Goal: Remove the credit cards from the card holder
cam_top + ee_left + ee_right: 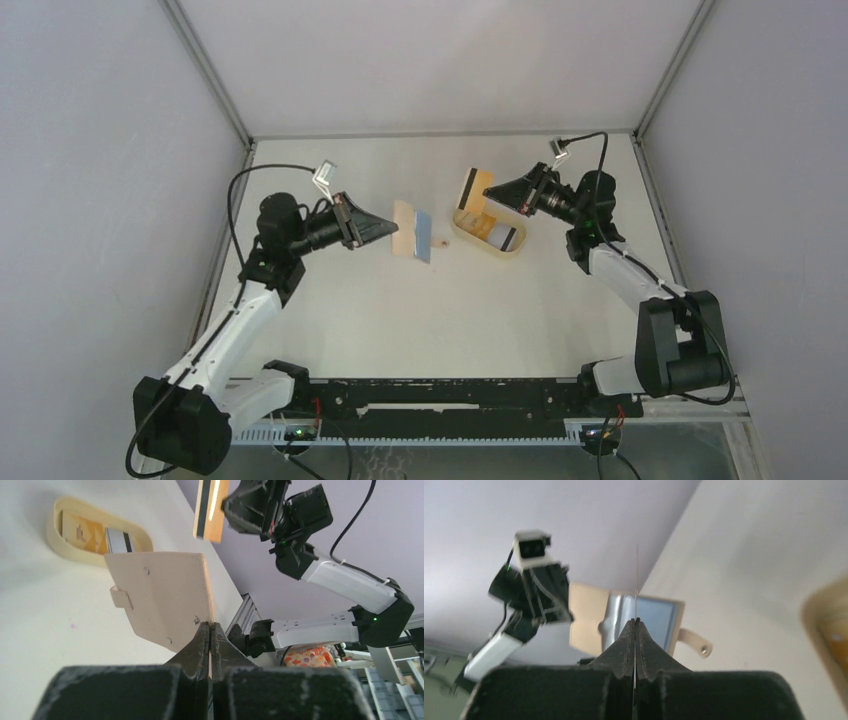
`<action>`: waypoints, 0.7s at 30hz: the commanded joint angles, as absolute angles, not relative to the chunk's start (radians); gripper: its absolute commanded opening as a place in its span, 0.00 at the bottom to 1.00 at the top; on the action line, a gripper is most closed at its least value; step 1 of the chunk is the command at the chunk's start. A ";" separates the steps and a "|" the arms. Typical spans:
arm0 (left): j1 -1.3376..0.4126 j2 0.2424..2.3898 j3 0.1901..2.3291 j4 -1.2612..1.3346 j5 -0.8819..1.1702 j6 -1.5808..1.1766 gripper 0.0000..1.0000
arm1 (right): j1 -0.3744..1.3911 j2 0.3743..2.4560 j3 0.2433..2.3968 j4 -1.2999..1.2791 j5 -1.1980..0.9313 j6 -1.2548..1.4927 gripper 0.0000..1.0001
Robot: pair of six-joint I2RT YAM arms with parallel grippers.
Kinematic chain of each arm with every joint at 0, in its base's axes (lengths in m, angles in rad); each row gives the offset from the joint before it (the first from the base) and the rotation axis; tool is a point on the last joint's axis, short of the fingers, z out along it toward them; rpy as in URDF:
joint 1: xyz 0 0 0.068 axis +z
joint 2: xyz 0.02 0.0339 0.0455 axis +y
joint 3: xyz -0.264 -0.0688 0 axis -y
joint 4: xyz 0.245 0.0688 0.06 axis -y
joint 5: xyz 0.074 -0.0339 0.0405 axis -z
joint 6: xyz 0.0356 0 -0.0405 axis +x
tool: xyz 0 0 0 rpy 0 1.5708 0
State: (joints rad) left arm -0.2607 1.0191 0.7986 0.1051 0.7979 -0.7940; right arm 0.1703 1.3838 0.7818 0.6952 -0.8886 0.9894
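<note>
Nearest us, our left gripper [210, 626] pinches the open wallet [165, 595] by its edge; our right gripper [635, 621] squeezes an orange striped card [218, 510], raised near the tray [52, 530] on the worktop [420, 320].

The holder [160, 597] is plain tan-beige, snap tab [121, 598] included; a blue-grey card [423, 236] shows inside it. The black right hand [488, 192] pinches a striped orange card [212, 507] with a dark band along one edge. The tray [55, 535] is cream, with a marked orange card [80, 532] and a white card [119, 541] with a black stripe in it. The left hand [210, 625] is black, the tabletop [450, 320] off-white.
</note>
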 commanded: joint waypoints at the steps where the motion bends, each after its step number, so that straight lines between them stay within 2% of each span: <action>1: -0.286 1.015 0.680 0.326 0.820 -0.886 0.00 | 0.104 1.392 0.790 0.420 -0.700 0.903 0.00; 5: -0.320 1.050 0.584 0.412 0.793 -0.894 0.00 | 0.097 1.483 0.835 0.316 -0.631 0.913 0.00; 11: -0.348 1.188 0.410 0.741 0.774 -1.016 0.00 | 0.102 1.590 0.865 0.266 -0.558 0.948 0.00; 21: -0.440 1.377 0.392 0.781 0.663 -0.950 0.00 | 0.149 1.775 1.018 0.150 -0.494 0.905 0.00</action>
State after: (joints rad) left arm -0.4324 1.3251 0.4042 0.6857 0.7078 -0.9760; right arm 0.1242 1.7401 0.9379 0.1848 -0.5346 0.9379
